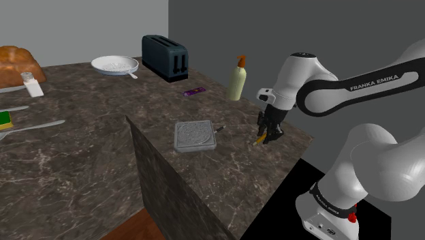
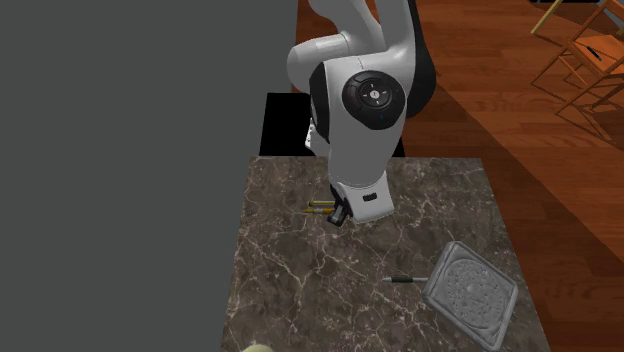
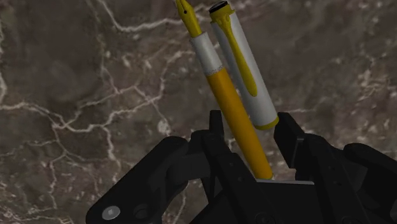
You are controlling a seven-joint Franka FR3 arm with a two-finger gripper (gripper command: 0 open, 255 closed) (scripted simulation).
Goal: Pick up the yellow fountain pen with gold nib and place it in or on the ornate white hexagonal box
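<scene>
The fountain pen (image 3: 224, 89) has a yellow barrel, a gold nib and a white cap with a yellow clip lying alongside it. My gripper (image 3: 252, 124) is open around it, the fingers (image 3: 215, 130) on either side of the barrel and cap. In the shoulder view the gripper (image 1: 265, 135) hangs low over the dark marble counter, with the pen's yellow end (image 1: 258, 142) poking out below. The pen (image 2: 319, 208) sticks out sideways from the gripper (image 2: 340, 215) in the second exterior view. The ornate pale box (image 1: 195, 135) (image 2: 470, 292) lies flat on the counter, apart from the gripper.
A small dark pen (image 1: 219, 127) (image 2: 405, 279) lies beside the box. A pale bottle (image 1: 238, 78), a purple object (image 1: 195, 92), a dark toaster (image 1: 164, 57) and a white plate (image 1: 115, 65) stand further back. The counter's edge (image 1: 300, 146) is close to the gripper.
</scene>
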